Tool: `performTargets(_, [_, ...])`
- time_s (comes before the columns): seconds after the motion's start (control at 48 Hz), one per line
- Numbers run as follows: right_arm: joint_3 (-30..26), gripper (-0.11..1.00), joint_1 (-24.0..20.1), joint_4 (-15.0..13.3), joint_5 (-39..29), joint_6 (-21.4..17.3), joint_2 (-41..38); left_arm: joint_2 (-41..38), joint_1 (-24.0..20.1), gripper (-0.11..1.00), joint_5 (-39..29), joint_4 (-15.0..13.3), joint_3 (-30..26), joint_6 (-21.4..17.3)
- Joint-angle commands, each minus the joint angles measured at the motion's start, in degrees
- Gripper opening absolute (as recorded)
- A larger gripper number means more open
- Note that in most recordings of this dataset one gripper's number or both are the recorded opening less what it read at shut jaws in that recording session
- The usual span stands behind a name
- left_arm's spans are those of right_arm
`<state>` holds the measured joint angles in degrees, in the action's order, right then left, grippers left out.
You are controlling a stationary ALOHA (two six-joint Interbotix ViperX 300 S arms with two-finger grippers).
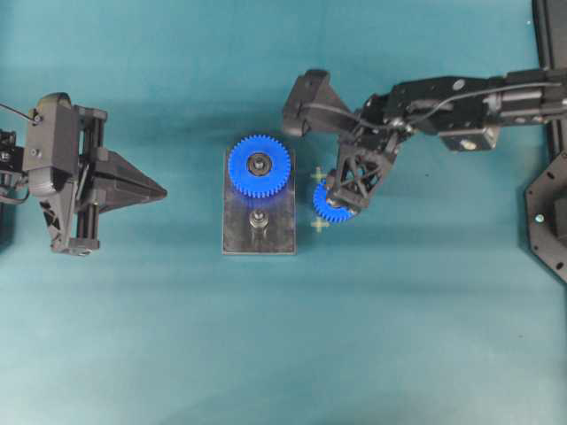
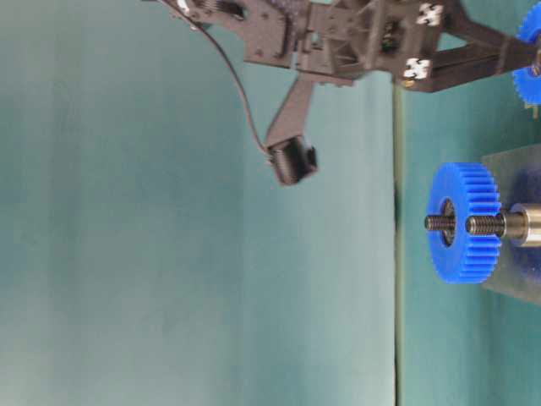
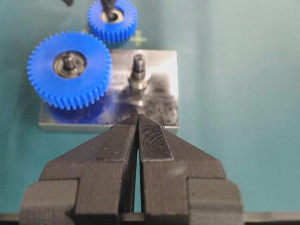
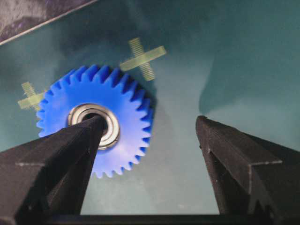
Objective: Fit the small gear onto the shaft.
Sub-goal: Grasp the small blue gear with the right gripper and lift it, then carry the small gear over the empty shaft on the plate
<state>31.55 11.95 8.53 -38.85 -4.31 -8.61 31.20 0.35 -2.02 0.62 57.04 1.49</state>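
The small gear [image 1: 330, 211] [image 4: 126, 103] lies flat on the teal table just right of the grey plate [image 1: 239, 239]. My right gripper [image 1: 342, 200] [image 4: 149, 121] is open above it. One finger [image 4: 70, 150] has its tip in the gear's silver hub; the other finger [image 4: 234, 159] stands well clear of the teeth, over bare table. The bare shaft [image 1: 259, 219] [image 3: 138, 65] stands upright on the plate's near half. My left gripper [image 1: 164, 189] [image 3: 138, 116] is shut and empty, left of the plate, pointing at it.
A larger blue gear [image 1: 260, 166] [image 3: 70, 70] sits on the plate's other peg, beside the shaft. Two yellow cross marks [image 4: 142, 57] [image 4: 29, 96] flank the small gear on the table. A black frame [image 1: 549, 212] stands at the right edge.
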Motion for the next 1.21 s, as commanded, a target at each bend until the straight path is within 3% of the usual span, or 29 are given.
performTargets(0.0, [-1.1,0.86,-0.8,-0.1,0.2,0.4,0.3,0.2,0.1,0.00,0.4,0.2,-1.0,0.1])
performTargets(0.312, [-1.3,0.79,-1.0,-0.1,0.2,0.2,-1.0,0.2,0.1,0.00,0.4,0.2,-0.7,0.1])
performTargets(0.458, [-1.7,0.41,-1.1,-0.1,0.0,0.2,-0.5,0.2,0.1,0.00,0.7,0.2,-0.7,0.1])
performTargets(0.5, [-1.9,0.36,-1.1,-0.1,-0.1,0.2,-0.4,0.2,0.1,0.00,0.7,0.1,-0.8,0.1])
performTargets(0.708, [-5.7,0.36,-1.3,0.3,-4.8,-0.1,2.4,0.2,0.1,0.00,0.8,0.2,-0.8,0.2])
performTargets(0.938, [-15.7,0.36,-2.3,0.3,-16.2,0.4,3.3,0.1,0.1,0.00,0.9,0.2,-0.7,0.2])
performTargets(1.188, [-26.8,0.36,-5.3,0.4,-22.1,3.4,-1.5,0.0,0.1,0.00,0.9,0.2,-0.6,0.2])
